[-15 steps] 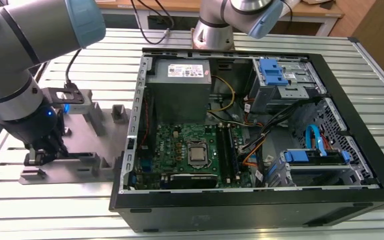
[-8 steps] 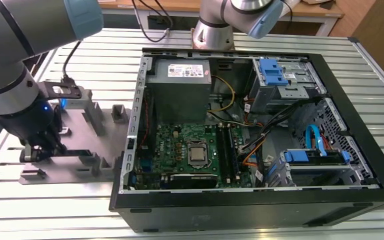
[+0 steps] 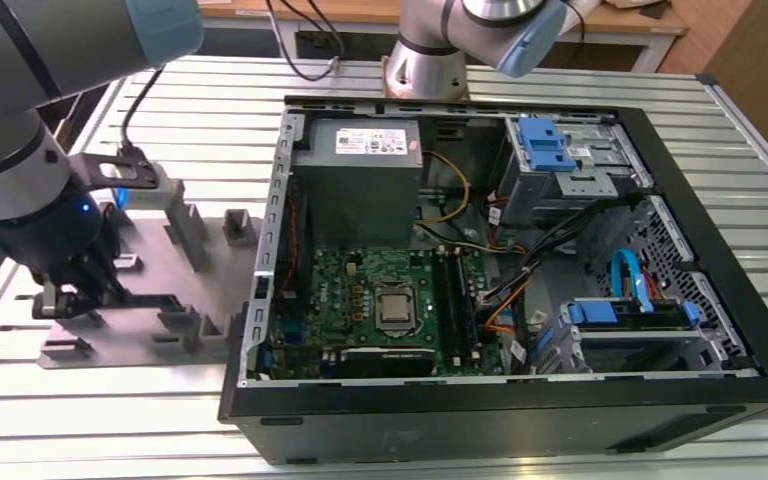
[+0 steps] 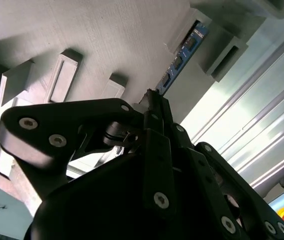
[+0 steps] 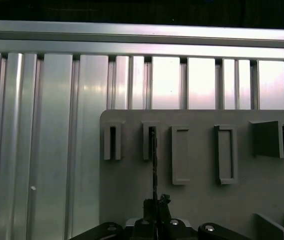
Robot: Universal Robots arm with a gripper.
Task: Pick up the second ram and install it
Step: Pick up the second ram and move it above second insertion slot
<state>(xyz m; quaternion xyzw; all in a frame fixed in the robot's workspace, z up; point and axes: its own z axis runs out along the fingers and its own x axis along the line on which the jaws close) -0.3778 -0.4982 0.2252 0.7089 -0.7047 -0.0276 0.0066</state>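
Beside the open computer case (image 3: pixel 491 430), the exterior view has the gripper (image 3: pixel 71 300) low over a grey fixture plate (image 3: pixel 204 285); the second wrist view, its fingers (image 4: pixel 157 145) pinching the second ram (image 4: pixel 184 50); the first wrist view, that stick (image 5: pixel 155 170) edge-on above its slot (image 5: pixel 146 145), apparently the pick-up stage, already lifted out.

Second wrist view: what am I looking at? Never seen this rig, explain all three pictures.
One robot arm with a two-finger gripper. The exterior view looks from off the arm at a slatted metal table with an open computer case and, on the exterior view's left, a grey holder plate. Both wrist views come from cameras riding on the arm, looking along the gripper. The thin blue-green board is the second ram, seen edge-on in the first wrist view. The black fingers are closed on its near end; its far end appears to be just above a holder slot.
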